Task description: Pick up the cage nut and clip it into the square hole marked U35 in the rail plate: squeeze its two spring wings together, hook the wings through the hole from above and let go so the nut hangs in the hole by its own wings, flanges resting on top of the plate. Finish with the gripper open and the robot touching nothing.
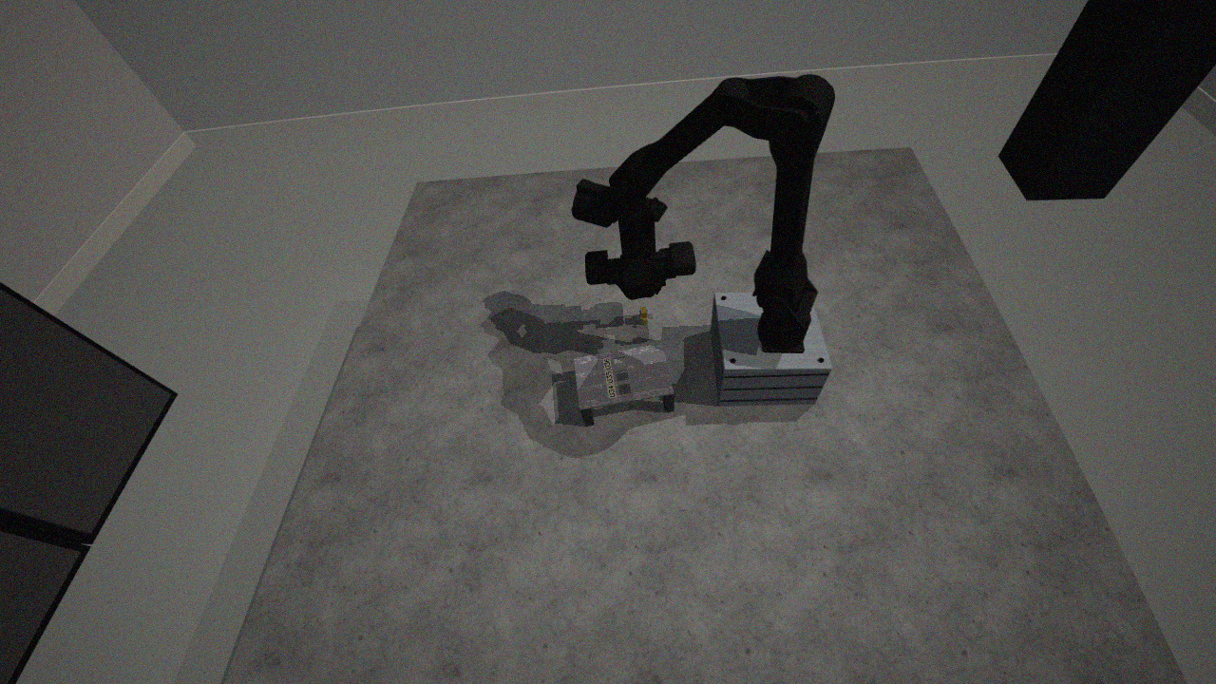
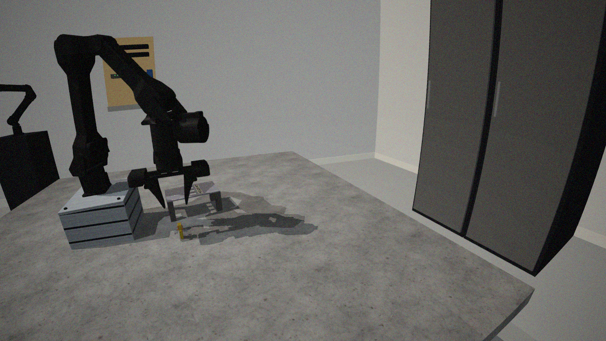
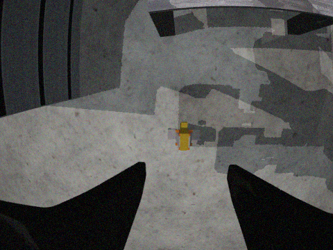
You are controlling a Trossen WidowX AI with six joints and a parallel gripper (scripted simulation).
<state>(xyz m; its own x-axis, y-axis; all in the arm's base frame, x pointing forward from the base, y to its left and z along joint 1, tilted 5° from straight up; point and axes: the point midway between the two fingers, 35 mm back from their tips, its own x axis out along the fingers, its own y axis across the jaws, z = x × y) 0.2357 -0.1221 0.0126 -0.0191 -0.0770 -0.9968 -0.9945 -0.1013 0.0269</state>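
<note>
The jaws (image 2: 174, 206) are released, pointing down with a gap between them, above the surface (image 1: 680, 527) (image 2: 296, 271) (image 3: 87, 139). The yellow-and-orange cage nut (image 1: 643, 315) (image 2: 180, 231) (image 3: 184, 137) stands below them, untouched, on the surface. Beside it is the rail plate (image 1: 646, 370) (image 2: 210, 186) (image 3: 222, 3), raised on dark legs; farther out, the arm stands on a grey block (image 1: 773, 387) (image 2: 99, 228) (image 3: 21, 52).

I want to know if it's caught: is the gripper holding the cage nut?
No, the cage nut stands below the open gripper.
</note>
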